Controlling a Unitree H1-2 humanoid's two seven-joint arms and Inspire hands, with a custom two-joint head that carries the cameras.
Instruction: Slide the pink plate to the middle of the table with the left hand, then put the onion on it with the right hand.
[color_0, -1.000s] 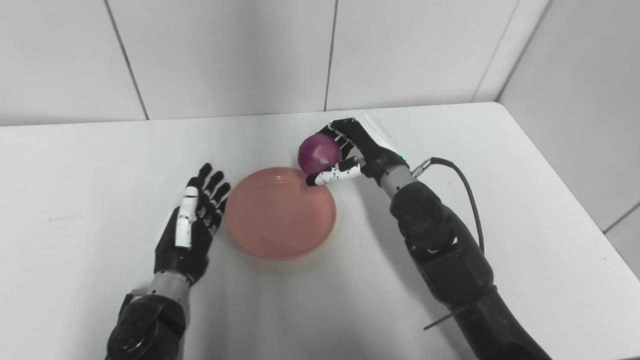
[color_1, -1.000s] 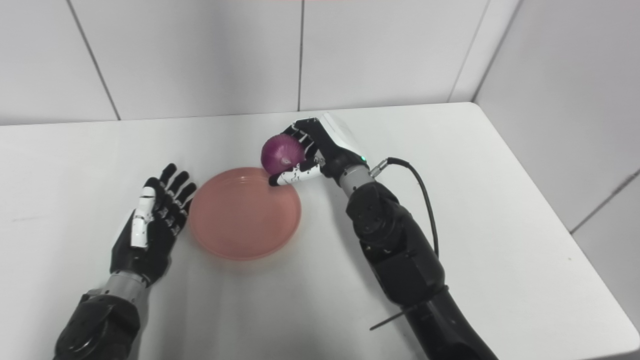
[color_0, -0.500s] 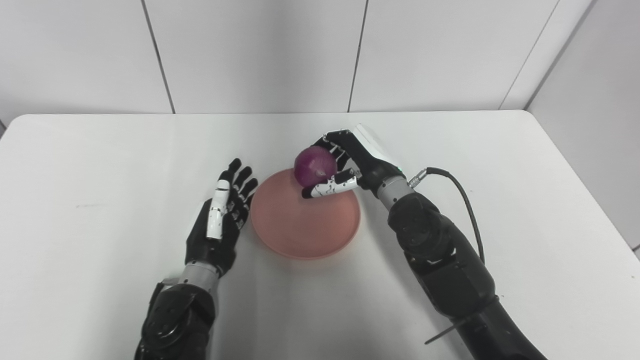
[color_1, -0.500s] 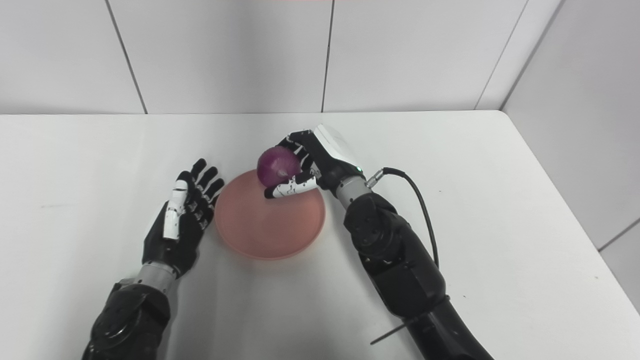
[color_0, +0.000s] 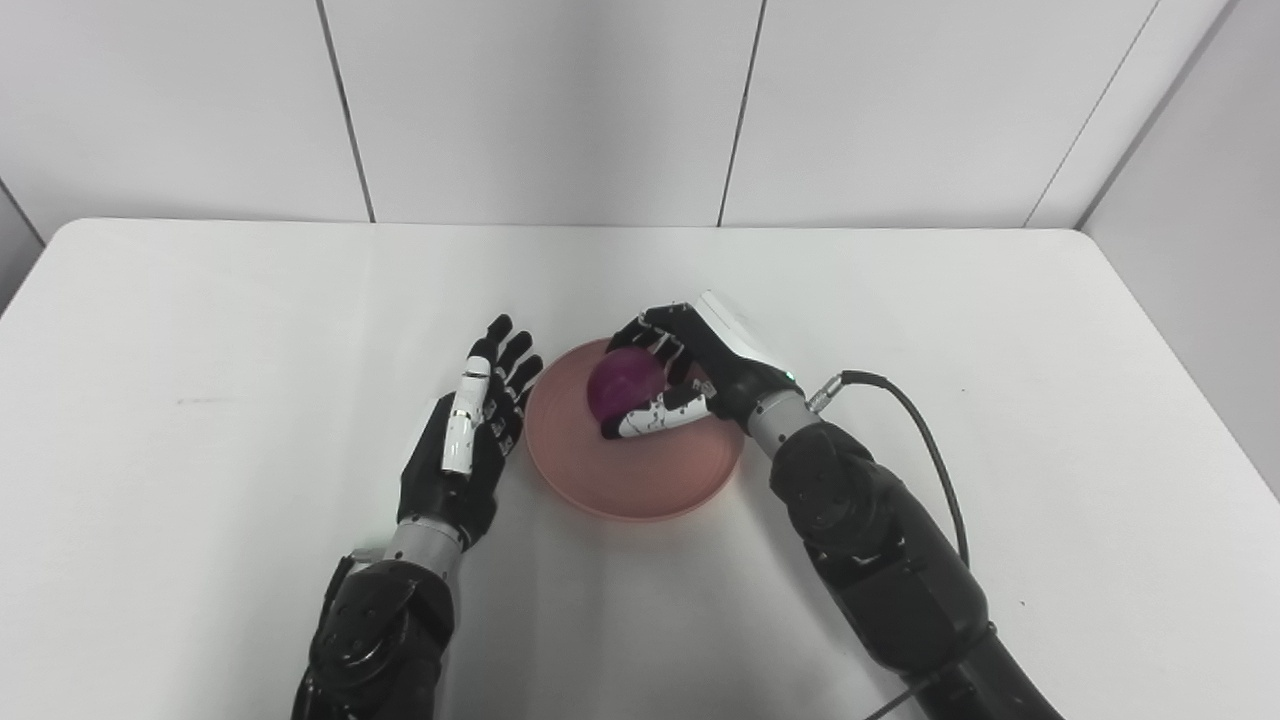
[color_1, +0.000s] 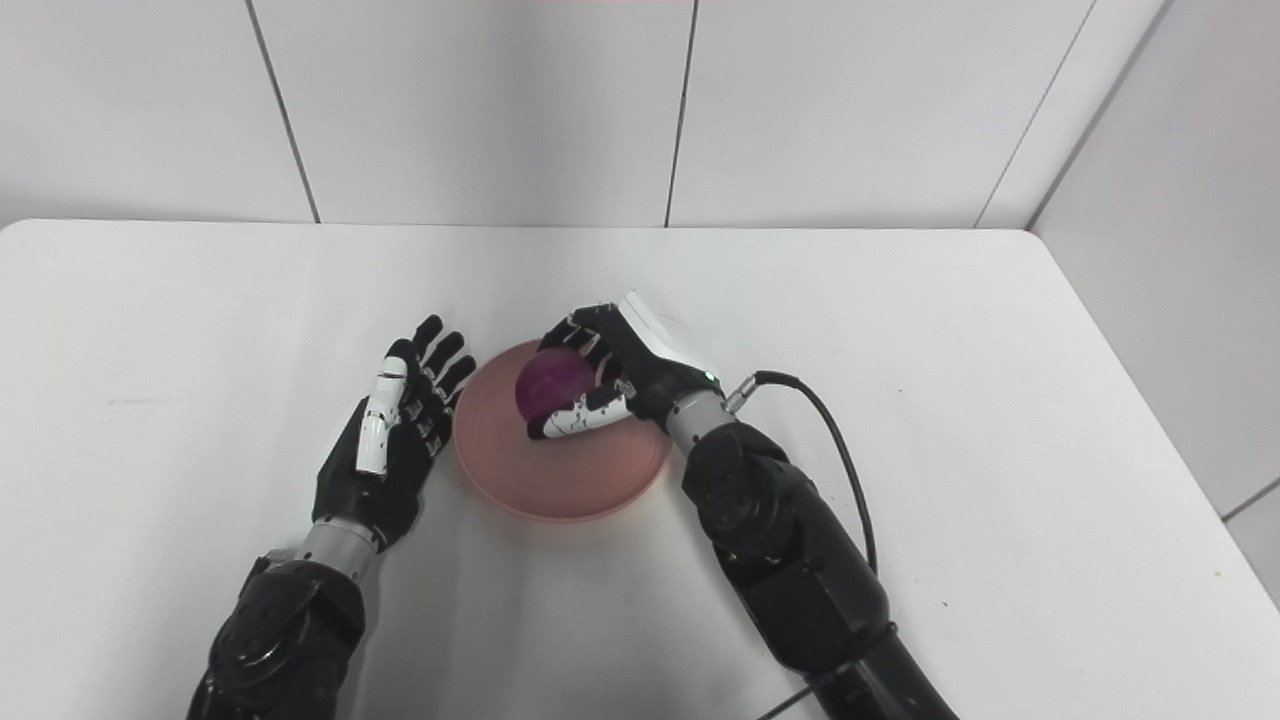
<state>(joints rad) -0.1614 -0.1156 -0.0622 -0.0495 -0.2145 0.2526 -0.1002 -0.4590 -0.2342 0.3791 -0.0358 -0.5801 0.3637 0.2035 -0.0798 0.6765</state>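
Observation:
The pink plate (color_0: 650, 480) lies near the middle of the white table. A purple onion (color_0: 618, 386) is low over the plate's far half, held in my right hand (color_0: 690, 370), whose fingers and thumb wrap around it. Whether the onion touches the plate I cannot tell. My left hand (color_0: 470, 440) is held on its side, palm toward the plate, just left of the plate, fingers spread, holding nothing, its fingertips close to the rim. The same scene shows in the right eye view: plate (color_1: 580, 485), onion (color_1: 550, 385), right hand (color_1: 620, 370), left hand (color_1: 395, 440).
A black cable (color_0: 920, 440) loops from my right wrist over the table. The white table (color_0: 200, 330) ends at a tiled wall behind and another wall at the right.
The camera has shifted, moving the whole picture. My right hand has carried the onion from beyond the plate's far rim down and over the plate. The left hand stays beside the plate.

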